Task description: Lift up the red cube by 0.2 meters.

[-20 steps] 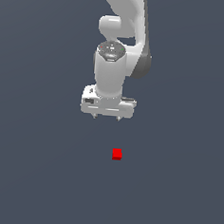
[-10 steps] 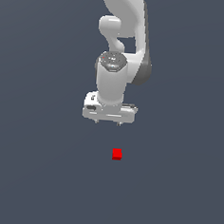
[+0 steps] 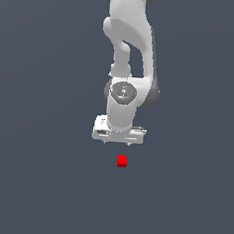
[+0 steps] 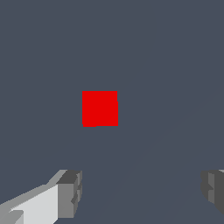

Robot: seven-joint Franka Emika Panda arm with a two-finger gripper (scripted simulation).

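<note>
Closest to the wrist camera, two grey fingertips (image 4: 70,192) frame the shot, spread wide apart with nothing between them — jaws released, no grasp yet. Beyond them sits the red cube (image 4: 100,108), resting flat on the grey floor (image 4: 166,65), apart from both pads.

From the exterior view, the gripper (image 3: 119,140) hangs pointing down, and the red cube (image 3: 122,161) lies just past it at roughly five o'clock, near but not touching. So the tool looks not quite centred over its target.

Here's the risk, as I judge it: come straight down from here and one finger could land on the cube's top or clip its edge, nudging the little block sideways instead of straddling it. It's far narrower than the open span, so a close that catches only a corner could squirt it out, or twist it in the pads on the lift.

Room, though, is generous: bare floor at every clock direction around the cube, no walls, no edges in sight.
</note>
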